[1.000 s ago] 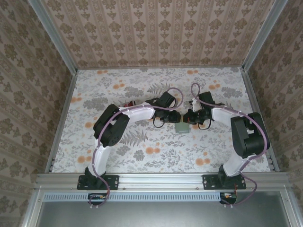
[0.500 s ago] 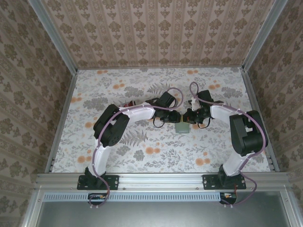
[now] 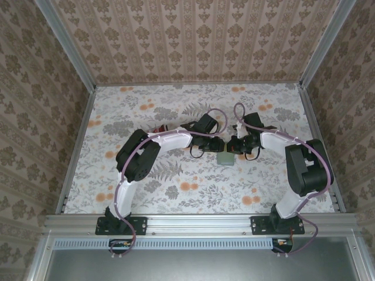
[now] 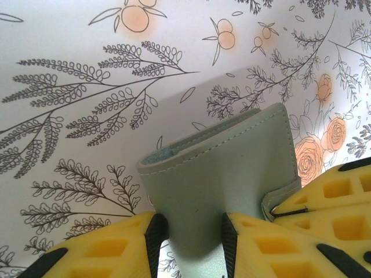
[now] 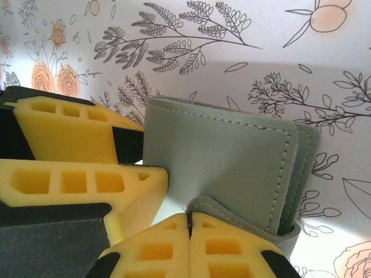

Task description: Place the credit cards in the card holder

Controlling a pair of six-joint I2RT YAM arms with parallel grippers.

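Note:
The grey-green card holder [image 3: 225,157] lies folded at mid-table between both arms. In the left wrist view the card holder [image 4: 226,168] rises from between the yellow fingers [image 4: 116,243] of my left gripper [image 4: 194,234], which is part open around its near end. My right gripper [image 5: 189,223] is shut, and the edge of the holder's flap [image 5: 243,211] runs into the seam between its fingers. In the right wrist view the card holder [image 5: 232,153] stands just beyond them. The left gripper's fingers [image 5: 69,130] press its left side. The credit cards are out of view.
A small reddish thing [image 3: 158,130] peeks out behind the left arm's forearm [image 3: 173,139]. Metal rails [image 3: 76,146] and patterned walls bound the flowered table on three sides. Both arms crowd the centre.
The right arm's elbow has shifted slightly. Both grippers and the card holder stay where they were.

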